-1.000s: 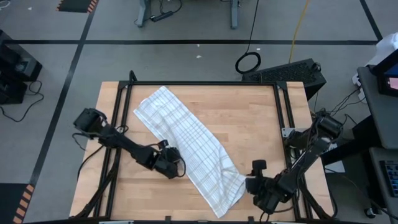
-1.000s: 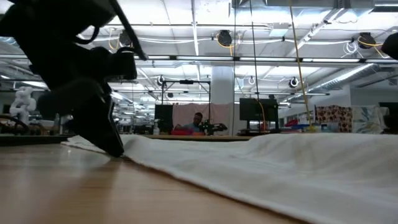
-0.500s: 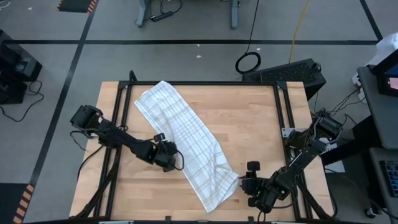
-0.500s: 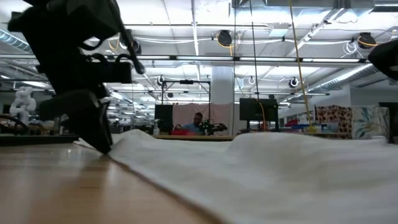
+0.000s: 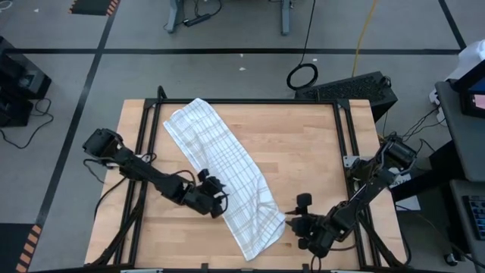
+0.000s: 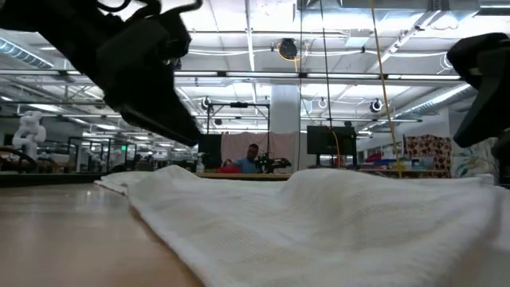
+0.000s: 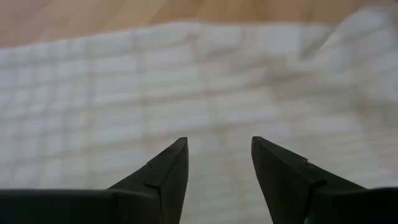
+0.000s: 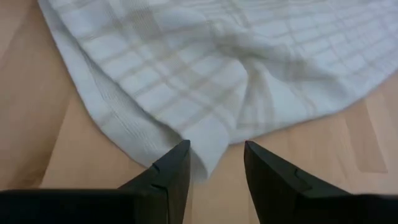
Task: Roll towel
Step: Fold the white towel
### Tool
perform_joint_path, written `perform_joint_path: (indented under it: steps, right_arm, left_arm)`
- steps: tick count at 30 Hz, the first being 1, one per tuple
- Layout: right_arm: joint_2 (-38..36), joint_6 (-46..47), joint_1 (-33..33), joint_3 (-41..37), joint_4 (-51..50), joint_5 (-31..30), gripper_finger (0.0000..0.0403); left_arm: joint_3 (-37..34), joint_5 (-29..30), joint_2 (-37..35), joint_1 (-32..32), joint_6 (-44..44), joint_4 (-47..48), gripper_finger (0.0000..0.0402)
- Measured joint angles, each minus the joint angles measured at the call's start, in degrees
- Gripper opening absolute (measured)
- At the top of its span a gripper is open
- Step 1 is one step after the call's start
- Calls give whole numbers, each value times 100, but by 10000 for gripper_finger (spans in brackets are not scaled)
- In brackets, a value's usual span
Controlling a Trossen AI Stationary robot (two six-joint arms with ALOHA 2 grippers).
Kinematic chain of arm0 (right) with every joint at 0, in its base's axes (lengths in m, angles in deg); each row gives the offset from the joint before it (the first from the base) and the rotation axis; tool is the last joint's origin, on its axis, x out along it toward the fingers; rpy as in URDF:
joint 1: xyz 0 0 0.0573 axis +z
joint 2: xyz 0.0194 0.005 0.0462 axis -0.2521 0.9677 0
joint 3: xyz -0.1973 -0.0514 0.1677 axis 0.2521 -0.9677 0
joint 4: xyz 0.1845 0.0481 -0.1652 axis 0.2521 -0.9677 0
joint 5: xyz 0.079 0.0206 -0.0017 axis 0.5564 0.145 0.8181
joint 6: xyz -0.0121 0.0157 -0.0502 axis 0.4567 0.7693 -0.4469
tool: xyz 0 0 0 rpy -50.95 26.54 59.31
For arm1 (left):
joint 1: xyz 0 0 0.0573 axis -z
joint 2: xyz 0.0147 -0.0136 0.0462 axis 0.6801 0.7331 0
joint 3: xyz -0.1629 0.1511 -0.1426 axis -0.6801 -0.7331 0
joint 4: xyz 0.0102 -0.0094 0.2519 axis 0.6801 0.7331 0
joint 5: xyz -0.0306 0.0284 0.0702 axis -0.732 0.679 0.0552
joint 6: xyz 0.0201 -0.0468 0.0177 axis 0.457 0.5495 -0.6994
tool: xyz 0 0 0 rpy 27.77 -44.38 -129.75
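The towel (image 5: 227,174), white with fine grey check lines, lies as a long strip slanting from the table's far left to its near middle. My left gripper (image 5: 221,200) hovers open over the towel's left long edge (image 7: 217,93), lifted off the cloth in the low view (image 6: 151,72). My right gripper (image 5: 292,226) is open and low at the towel's near right corner. That corner (image 8: 208,155) reaches in between its two fingers. My right gripper stands with one finger on each side of the towel's near right corner (image 8: 205,146), coming slanting down from the table's right. The corner lies loosely folded and rumpled on the wood. Whether the fingers (image 8: 174,165) touch the cloth, I cannot tell.
A black metal frame (image 5: 250,101) runs along the table's far, left and right edges. Bare wood (image 5: 311,152) lies to the right of the towel and along the near edge. Beyond the table are a cable coil (image 5: 302,76) and a dark case (image 5: 348,87) on the floor.
My left gripper has risen off the table at the towel's left edge and tipped up over the cloth. My right gripper has gone toward the table's left, close to the near right corner. The towel has slid a little toward the far left and bunched slightly.
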Motion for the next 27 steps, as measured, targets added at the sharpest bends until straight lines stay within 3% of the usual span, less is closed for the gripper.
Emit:
perform_joint_path:
  steps: [13, 18, 27]
  right_arm:
    - [0, -436, -295, -342, 318, 469, 132]
    - [0, -914, -409, -420, 927, 874, 96]
    - [-9, -914, -563, -433, 852, 806, 7]
  left_arm:
    - [2, 11, 617, -28, 8, -434, 182]
    - [2, -30, 844, -66, 10, -386, 182]
    - [24, -208, 1182, -180, 86, -495, 182]
